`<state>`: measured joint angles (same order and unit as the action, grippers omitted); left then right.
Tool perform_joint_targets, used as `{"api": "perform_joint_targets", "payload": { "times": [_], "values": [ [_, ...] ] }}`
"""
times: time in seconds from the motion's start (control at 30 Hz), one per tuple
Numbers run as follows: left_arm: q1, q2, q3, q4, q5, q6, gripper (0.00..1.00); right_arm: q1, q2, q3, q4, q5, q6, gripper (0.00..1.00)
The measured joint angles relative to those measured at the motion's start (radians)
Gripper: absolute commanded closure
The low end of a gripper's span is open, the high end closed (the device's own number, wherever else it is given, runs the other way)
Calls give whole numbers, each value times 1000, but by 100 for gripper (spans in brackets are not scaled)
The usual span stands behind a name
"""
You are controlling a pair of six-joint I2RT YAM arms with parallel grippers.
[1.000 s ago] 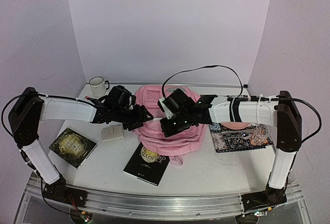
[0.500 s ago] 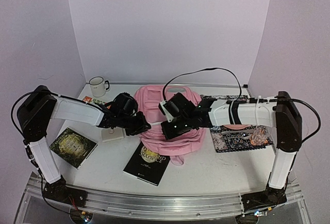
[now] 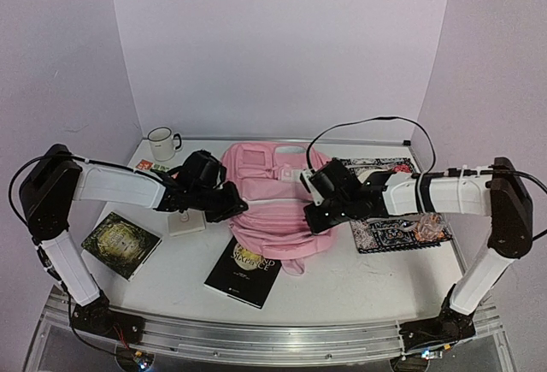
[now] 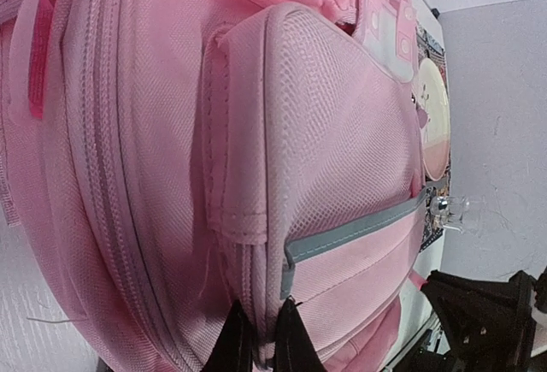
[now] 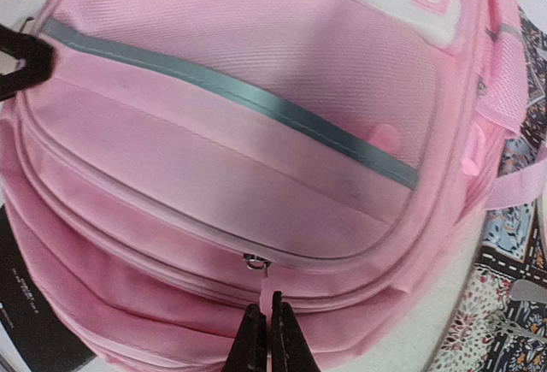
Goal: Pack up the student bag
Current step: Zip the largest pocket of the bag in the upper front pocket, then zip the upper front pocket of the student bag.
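Closing just now, your left claw [image 4: 259,342] grips the side seam of the big soft pink fabric backpack [image 3: 269,197] lying mid-bench [image 3: 342,278]. Your right claw [image 5: 263,338], pinching its pink zip tab [image 5: 264,291], has swung rightward, so unzipping looks underway.

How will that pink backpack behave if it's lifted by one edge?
Probably floppy: the student bag is soft fabric, lying slumped and creased. Lifted from the left gripper's pinch at its edge, it would likely sag and fold. It looks flat, so probably light.
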<state>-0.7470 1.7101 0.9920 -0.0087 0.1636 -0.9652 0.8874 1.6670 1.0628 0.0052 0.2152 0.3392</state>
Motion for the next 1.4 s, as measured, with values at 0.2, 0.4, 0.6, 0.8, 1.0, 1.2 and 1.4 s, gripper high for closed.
{"api": "perform_joint_targets", "payload": {
  "times": [0.2,0.4,0.6,0.8,1.0,1.2,1.4],
  "values": [
    [31,-25,0,-53,58,76,100,-114,-31,-83,77,-10,-73,100],
    [65,-51,0,-114,125,205,100,-178,-22,-82,175,-113,-145,100],
    [91,-54,3,-206,154,352,96,-198,77,-33,273,-137,-216,100],
    [94,-53,42,-299,125,451,93,-219,100,-27,302,-179,-263,87],
    [93,-43,98,-351,76,518,97,-219,63,-86,301,-286,-350,63],
    [106,12,149,-369,55,566,98,-219,-7,-186,278,-436,-451,55],
    [124,57,189,-368,50,619,98,-219,-10,-194,268,-521,-509,53]
  ]
}}
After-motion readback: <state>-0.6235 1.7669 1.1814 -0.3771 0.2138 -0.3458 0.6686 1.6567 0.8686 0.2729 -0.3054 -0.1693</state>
